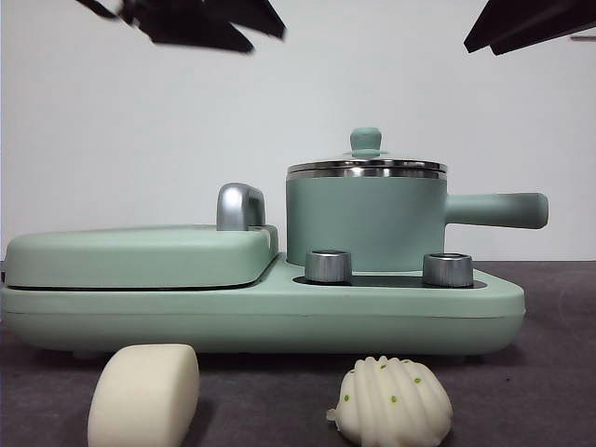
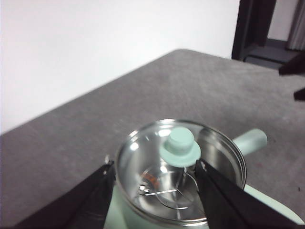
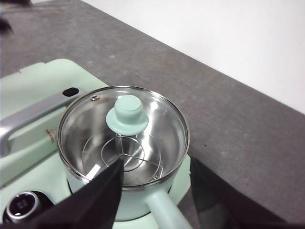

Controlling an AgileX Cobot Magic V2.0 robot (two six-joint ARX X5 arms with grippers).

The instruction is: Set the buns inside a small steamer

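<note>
My left gripper (image 2: 152,191) hangs above the small steamer (image 1: 365,219), jaws about half open and holding nothing, the lid knob (image 2: 179,146) showing between them. My right gripper (image 3: 157,191) hovers over the same pot from the handle side, jaws slightly narrower and empty. In the front view both show only as dark tips at the top corners, well clear of everything.

The glass lid (image 3: 123,133) is on, a wire rack visible through it, so neither bun can go in yet. The smooth bun (image 1: 144,396) and the pleated bun (image 1: 393,402) lie on the bench (image 1: 549,372) in front of the green cooker base (image 1: 261,312), well apart from each other.

Risks as I see them: both arms aim at one knob and could clash; the knob is small and rounded, so an off-centre pinch could let the lid slip; the buns look soft and may dent if squeezed hard.

Room to move: open bench to either side of the cooker, clear air above the buns, though the long side handle (image 1: 495,209) juts out on one side
</note>
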